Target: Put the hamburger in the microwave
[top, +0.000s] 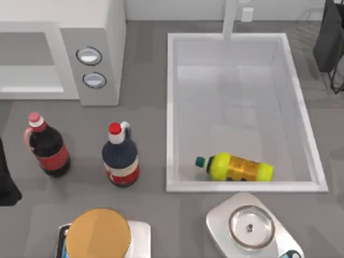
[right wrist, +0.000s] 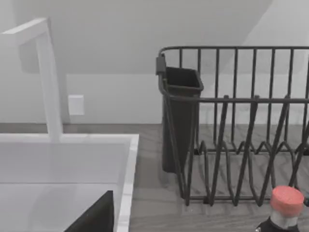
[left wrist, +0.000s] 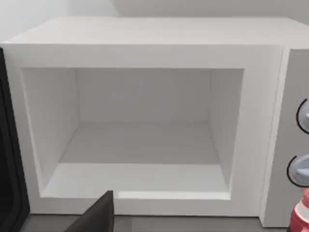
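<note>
Microwave [top: 91, 32] is standing at the table's 10 o'clock corner, its wide front cavity lying open and bare, its two round dials [top: 89, 56] sitting one above the other on the side panel; where the hamburger is lying I cannot tell. Seen from the left wrist, the left gripper [left wrist: 96, 220] is hanging straight before that cavity, with only a dark wedge of it showing, and the microwave's dark door [left wrist: 7, 145] is swinging wide at the side. From above, the left arm [top: 5, 185] is showing as a dark shape at the 8 o'clock edge. The right gripper [right wrist: 96, 220] is hovering over the sink's rim, facing the faucet [right wrist: 48, 77] and the black dish rack [right wrist: 231, 125], with a red-capped bottle [right wrist: 286, 203] standing just before the rack. Whether either gripper is spread or pressed together I cannot tell. The white sink [top: 174, 107] is taking up the 2 to 4 o'clock part of the table; a yellow bottle [top: 239, 167] is lying on its side at the basin's 6 o'clock wall. A cola bottle [top: 47, 148] is standing upright at 8 o'clock; a dark blue bottle [top: 121, 158] is standing near it, at 7 o'clock; a flat orange disc [top: 99, 234] on a white base is sitting at 7 o'clock; a silver scale [top: 248, 228] is sitting at 5 o'clock.
</note>
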